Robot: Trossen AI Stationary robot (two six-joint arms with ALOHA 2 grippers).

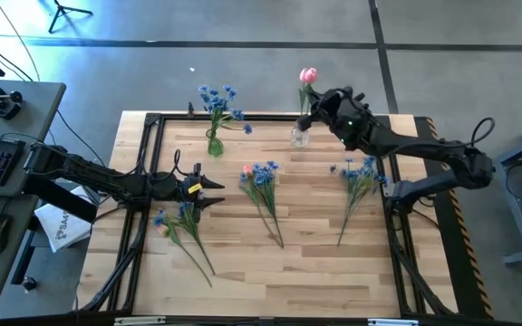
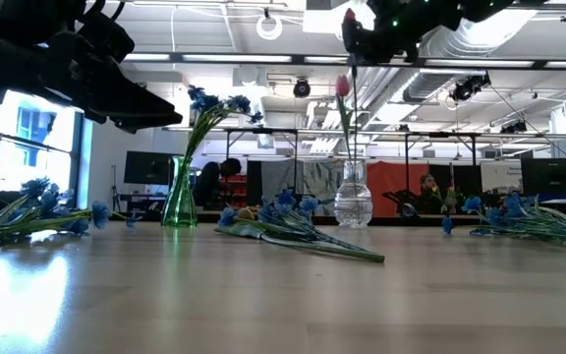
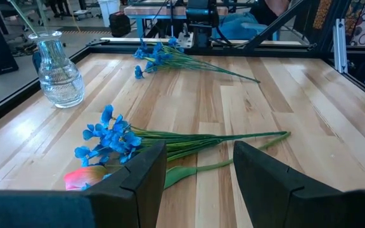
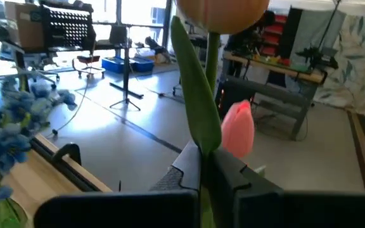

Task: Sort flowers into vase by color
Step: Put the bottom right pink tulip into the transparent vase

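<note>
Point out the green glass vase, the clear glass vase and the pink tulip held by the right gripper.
Green glass vase (image 2: 179,202): low view, on its body.
Clear glass vase (image 3: 58,71): left wrist view, on its rounded belly.
Pink tulip (image 1: 308,75): high view, on the bud above the right gripper (image 1: 326,102).

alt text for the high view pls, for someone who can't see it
Seen from above, the right gripper is shut on a pink tulip over the clear vase at the wooden table's far edge. The green vase holds blue flowers; the open left gripper hovers by loose blue bunches.
</note>
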